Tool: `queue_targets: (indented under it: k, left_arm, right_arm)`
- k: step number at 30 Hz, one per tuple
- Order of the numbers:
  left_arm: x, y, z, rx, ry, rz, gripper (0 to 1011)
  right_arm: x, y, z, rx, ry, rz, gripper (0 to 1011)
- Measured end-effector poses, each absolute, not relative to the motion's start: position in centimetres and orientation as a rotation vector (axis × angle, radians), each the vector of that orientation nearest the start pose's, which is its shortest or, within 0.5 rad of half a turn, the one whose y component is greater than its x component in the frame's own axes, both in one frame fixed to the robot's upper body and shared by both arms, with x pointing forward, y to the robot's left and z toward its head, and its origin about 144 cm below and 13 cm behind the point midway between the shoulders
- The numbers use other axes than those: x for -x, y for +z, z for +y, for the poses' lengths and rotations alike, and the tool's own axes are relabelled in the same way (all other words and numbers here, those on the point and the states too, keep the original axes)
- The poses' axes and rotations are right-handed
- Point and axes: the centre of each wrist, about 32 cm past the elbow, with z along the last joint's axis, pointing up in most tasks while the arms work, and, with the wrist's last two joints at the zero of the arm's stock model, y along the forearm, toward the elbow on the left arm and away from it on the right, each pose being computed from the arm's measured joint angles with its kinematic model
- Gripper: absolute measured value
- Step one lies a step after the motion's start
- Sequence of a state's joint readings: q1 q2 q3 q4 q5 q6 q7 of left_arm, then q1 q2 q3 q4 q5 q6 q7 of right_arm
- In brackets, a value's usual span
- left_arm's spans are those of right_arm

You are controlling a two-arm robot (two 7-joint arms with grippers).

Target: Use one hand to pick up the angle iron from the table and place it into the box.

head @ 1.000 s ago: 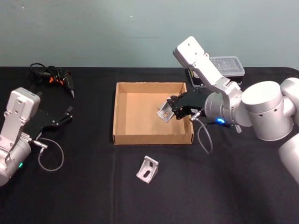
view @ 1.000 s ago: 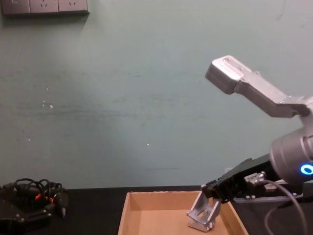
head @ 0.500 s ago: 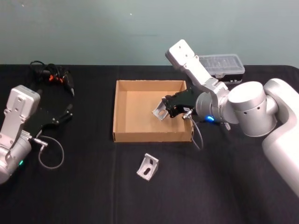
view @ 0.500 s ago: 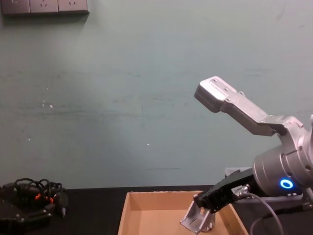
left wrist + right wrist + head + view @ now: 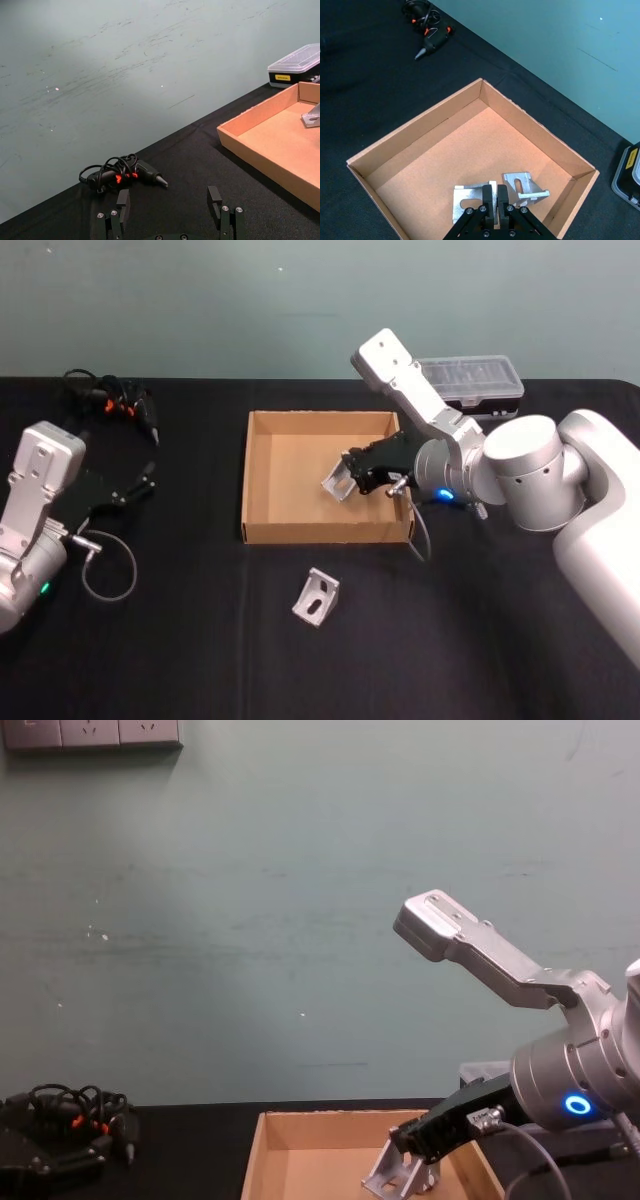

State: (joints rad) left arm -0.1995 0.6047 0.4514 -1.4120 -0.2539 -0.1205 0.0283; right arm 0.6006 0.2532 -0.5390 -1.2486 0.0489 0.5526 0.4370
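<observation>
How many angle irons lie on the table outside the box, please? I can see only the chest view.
Observer: One. The head view shows an angle iron on the table, just in front of the near wall of the box.
Operator: Thank you. Is there anything inside the box besides the piece being carried?
Observer: Yes. The right wrist view shows a second angle iron lying on the box floor, beside the held angle iron that the right pincer is shut on.
Operator: And where is the other arm?
Observer: The left pincer is open and empty, parked over the left side of the table, well apart from the box.
</observation>
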Motion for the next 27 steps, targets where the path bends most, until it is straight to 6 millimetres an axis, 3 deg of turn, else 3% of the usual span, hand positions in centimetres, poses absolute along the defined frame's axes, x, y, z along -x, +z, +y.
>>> queue_targets:
  k: [9,27]
  left_arm:
    - [-48.86,113.98,30.97,-0.304,1.248,-0.285,1011]
    - [-48.86,113.98,30.97,-0.305,1.248,-0.285,1011]
  right_arm:
    - [-59.05,123.54,-17.60,0.625,-0.850,0.021,68]
    - [-59.00,123.57,-17.59,0.625,-0.851,0.021,618]
